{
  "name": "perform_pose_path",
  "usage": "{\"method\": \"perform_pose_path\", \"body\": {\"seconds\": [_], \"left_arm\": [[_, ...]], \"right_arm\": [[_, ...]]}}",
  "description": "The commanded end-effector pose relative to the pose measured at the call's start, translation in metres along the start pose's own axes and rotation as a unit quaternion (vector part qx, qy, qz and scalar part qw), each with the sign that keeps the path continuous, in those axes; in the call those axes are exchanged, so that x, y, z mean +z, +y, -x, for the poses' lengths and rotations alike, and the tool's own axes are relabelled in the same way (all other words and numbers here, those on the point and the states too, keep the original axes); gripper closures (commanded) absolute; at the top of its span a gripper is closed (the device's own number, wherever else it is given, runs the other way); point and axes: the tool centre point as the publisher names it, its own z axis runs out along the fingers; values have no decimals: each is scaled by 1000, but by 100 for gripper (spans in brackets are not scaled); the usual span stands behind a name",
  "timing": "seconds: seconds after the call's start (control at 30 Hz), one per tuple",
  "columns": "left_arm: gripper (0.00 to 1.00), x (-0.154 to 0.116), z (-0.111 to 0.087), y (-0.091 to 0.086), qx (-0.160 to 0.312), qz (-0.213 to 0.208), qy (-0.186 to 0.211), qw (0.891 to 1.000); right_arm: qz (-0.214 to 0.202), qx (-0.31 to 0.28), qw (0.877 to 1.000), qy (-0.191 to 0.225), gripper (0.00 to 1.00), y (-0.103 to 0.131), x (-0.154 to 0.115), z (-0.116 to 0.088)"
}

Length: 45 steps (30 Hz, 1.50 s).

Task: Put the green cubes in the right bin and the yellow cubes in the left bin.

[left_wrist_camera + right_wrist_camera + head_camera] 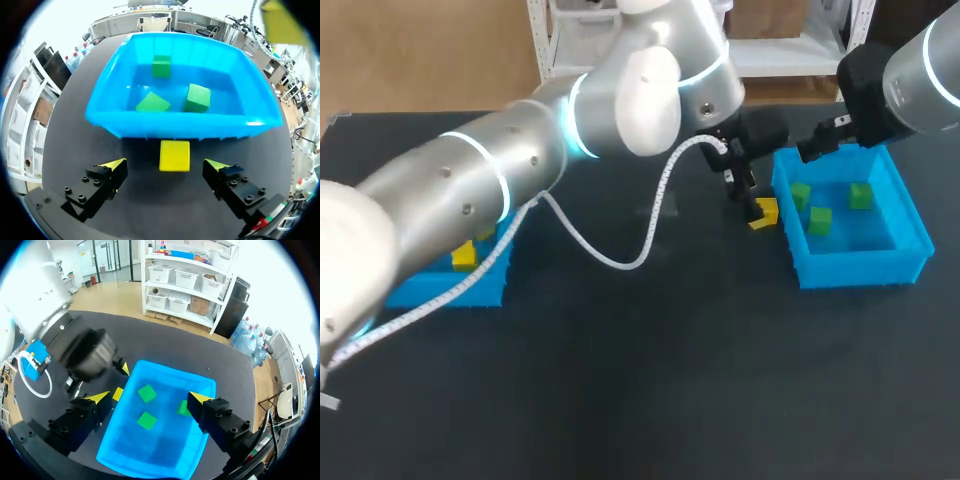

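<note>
One yellow cube [174, 155]: on table, just beside right bin [180, 131] outer wall
Left jaws: wide open, empty, cube centred between tips, untouched
Right jaws: open, empty, over right bin
Nearer arm: left

Green cubes [198, 97], blue right bin [185, 131], yellow cube [174, 155], black table [670, 380], blue left bin [480, 287], seemingly yellow block [465, 257]

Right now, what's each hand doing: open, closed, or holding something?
Left hand: open, straddling the yellow cube, not gripping it.
Right hand: open, empty, above the right bin.
</note>
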Motion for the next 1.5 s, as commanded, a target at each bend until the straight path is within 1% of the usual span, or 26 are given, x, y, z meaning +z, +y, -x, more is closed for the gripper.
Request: {"method": "perform_pose_path", "body": {"seconds": [0.03, 0.1, 0.13, 0.17, 0.2, 0.4, 0.57, 0.67, 0.8, 0.93, 1.03, 1.1, 1.17, 1.33, 1.5], "left_arm": [[0, 8, 12, 11, 0, -19, 7, 1000], [0, 10, 15, 13, 1, -20, 6, 1000], [6, 12, 16, 15, 0, -18, 7, 1000], [51, 12, 16, 17, -6, -15, 9, 1000], [100, 13, 17, 18, -8, -15, 10, 1000], [100, 17, 16, 23, -8, -16, 18, 1000], [100, 17, 12, 23, -15, -17, 22, 1000], [100, 10, 6, 24, -31, -10, 23, 999], [100, -7, -5, 32, -60, 8, 20, 998], [100, -35, -20, 44, -103, 38, 11, 994], [100, -60, -35, 54, -141, 64, 0, 988], [100, -80, -45, 58, -162, 75, -25, 984], [100, -95, -58, 62, -177, 96, -25, 979], [100, -139, -95, 69, -232, 138, -24, 963], [100, -189, -139, 66, -286, 180, -7, 941]], "right_arm": [[-4, 1, 1000, -5, 0, 1, -1, -3], [-4, 1, 1000, -5, 0, 1, -1, -3], [-4, 1, 1000, -5, 0, 1, -1, -3], [-4, 1, 1000, -5, 0, 1, -1, -3], [-4, 1, 1000, -5, 0, 1, -1, -3], [-4, 1, 1000, -5, 0, 1, -1, -3], [-4, 1, 1000, -5, 0, 1, -1, -3], [-4, 1, 1000, -5, 0, 1, -1, -3], [-4, 1, 1000, -5, 0, 1, -1, -3], [-4, 1, 1000, -5, 0, 1, -1, -3], [-4, 1, 1000, -5, 0, 1, -1, -3], [-4, 1, 1000, -5, 0, 1, -1, -3], [-4, 1, 1000, -5, 0, 1, -1, -3], [-4, 1, 1000, -5, 0, 1, -1, -3], [-4, 1, 1000, -5, 0, 1, -1, -3]]}}
